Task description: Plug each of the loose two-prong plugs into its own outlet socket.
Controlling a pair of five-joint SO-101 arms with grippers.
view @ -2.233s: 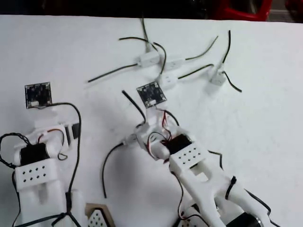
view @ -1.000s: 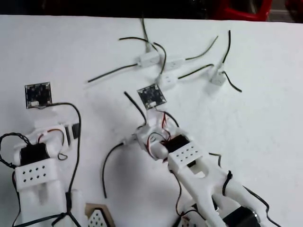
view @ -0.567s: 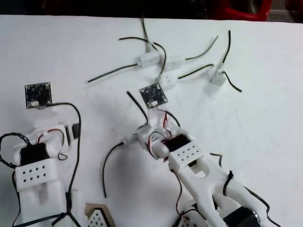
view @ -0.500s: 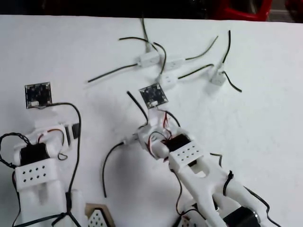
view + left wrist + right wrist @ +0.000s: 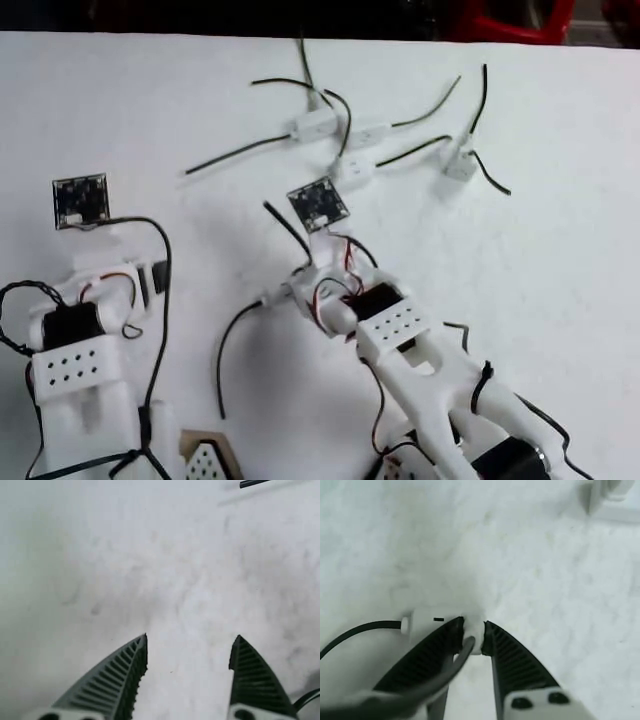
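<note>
Currently left gripper point(image 5: 191, 637) released, jaws spread over bare white table point(image 5: 120, 110), idle, clear of work. Centre: right gripper point(image 5: 473, 625) clenched on 1 white two-prong plug point(image 5: 427, 621), thin black cord point(image 5: 360, 630) trailing aside; side grip judged to steer it. Farther right: cluster of small white connector blocks with black leads point(image 5: 355, 168), well apart from plug.

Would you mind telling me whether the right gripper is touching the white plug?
Touching. In the right wrist view, the right gripper clamps the white plug on both sides, with no gap.

Overhead looking down, wrists close (table point(image 5: 560, 300) shared)
</note>
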